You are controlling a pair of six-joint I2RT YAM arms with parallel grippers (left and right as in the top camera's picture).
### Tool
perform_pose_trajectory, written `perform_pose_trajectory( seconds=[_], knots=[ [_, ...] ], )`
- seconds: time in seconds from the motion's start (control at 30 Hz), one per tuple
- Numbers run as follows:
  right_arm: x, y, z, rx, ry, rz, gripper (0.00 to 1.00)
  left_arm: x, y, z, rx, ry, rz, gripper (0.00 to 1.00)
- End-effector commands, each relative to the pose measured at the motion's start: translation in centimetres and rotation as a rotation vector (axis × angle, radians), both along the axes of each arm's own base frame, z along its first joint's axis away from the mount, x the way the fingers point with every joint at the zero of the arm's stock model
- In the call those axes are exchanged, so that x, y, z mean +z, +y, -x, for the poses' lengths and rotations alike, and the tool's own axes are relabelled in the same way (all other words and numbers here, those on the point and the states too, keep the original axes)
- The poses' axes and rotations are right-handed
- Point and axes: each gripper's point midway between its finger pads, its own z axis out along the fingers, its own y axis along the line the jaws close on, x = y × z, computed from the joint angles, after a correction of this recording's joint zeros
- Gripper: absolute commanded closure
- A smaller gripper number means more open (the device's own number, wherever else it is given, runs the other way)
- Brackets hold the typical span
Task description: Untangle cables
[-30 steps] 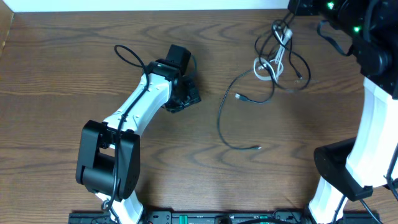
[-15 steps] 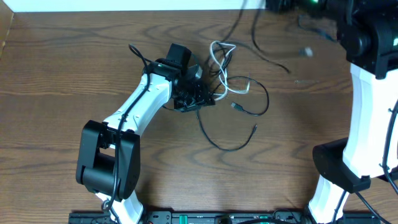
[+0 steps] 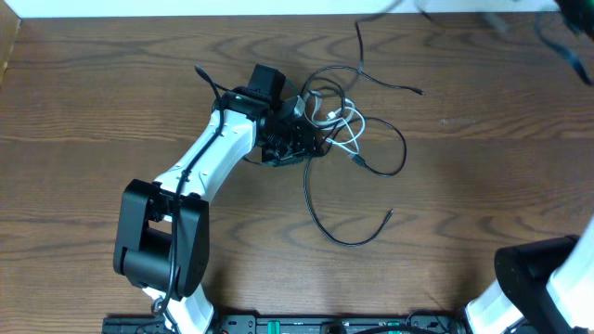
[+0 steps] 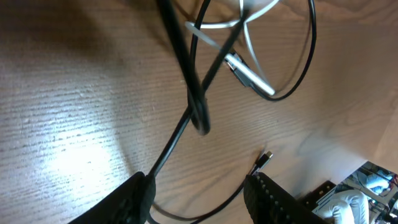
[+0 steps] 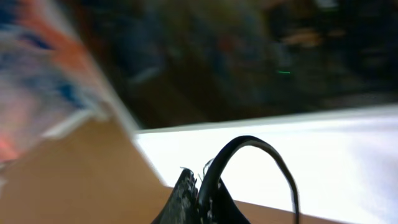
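While the cables (image 3: 347, 122) lay bunched just right of the nearer left gripper (image 3: 311, 141), its jaws stood half-open astride one strand.

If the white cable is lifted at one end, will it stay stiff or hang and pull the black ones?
Probably floppy: the white cable lies in loose curves. It looks light, yet may drag the black cables, whose loops cross it.
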Motion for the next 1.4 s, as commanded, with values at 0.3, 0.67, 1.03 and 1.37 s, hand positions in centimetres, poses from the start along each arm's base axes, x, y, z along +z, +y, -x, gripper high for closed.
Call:
perform_pose_trajectory(
  seconds=[0.3,0.67,1.03,1.37],
  knots=[
    [-14.0,-9.0,-1.6,-0.519,0.521,0.259,0.98,3.2,-0.2,-1.8,0.132,-0.010,0.055,0.49],
    [-17.0,-7.1,-0.2,-0.362,0.616,0.381,0.99,9.4,-1.4,-6.3,0.350,-0.131,0.239,0.49],
    [-16.8,-7.1,-0.4,-0.379,0.623,0.339,0.99,8.0,-1.9,-7.0,0.571,-0.137,0.108,0.54],
    [-16.9,-7.0,-0.3,-0.378,0.625,0.340,0.98,6.0,-1.2,-6.8,0.837,-0.126,-0.002,0.18]
  ],
)
